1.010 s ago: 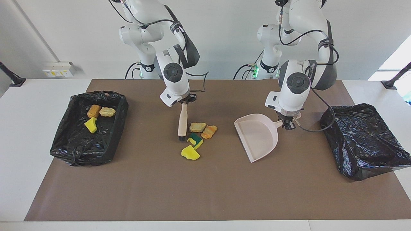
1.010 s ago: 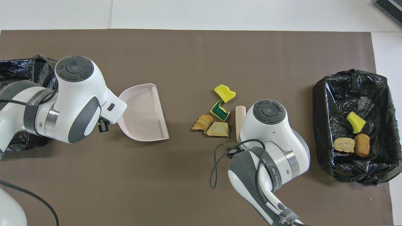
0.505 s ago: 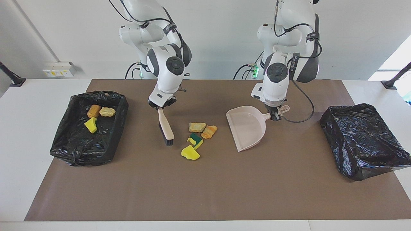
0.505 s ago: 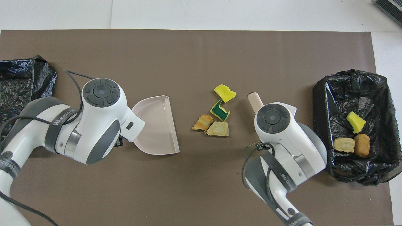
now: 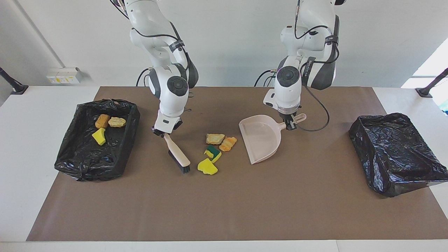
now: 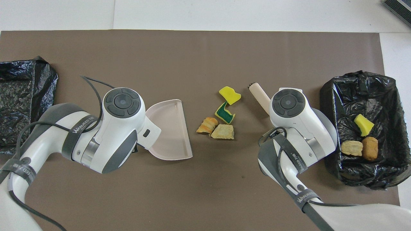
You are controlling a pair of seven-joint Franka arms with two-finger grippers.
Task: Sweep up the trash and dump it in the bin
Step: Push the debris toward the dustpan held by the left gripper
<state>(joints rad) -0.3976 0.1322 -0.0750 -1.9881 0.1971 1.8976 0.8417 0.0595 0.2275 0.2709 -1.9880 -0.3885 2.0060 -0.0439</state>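
a white table (image 5: 28, 147) carries a brown mat (image 5: 224, 210) across most of its top. four scraps (image 5: 214, 148) lie clustered at the mat's middle. the dustpan (image 5: 260, 138) sits beside them toward the left arm's end, the brush (image 5: 178, 155) beside them toward the right arm's end. a black-lined bin (image 5: 84, 164) with three scraps (image 5: 105, 127) stands at the right arm's end, another bin (image 5: 395, 154) at the left arm's end.

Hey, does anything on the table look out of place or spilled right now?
Yes: four trash scraps lie loose on the brown mat between the brush and the dustpan, while three others already sit in the lined bin.
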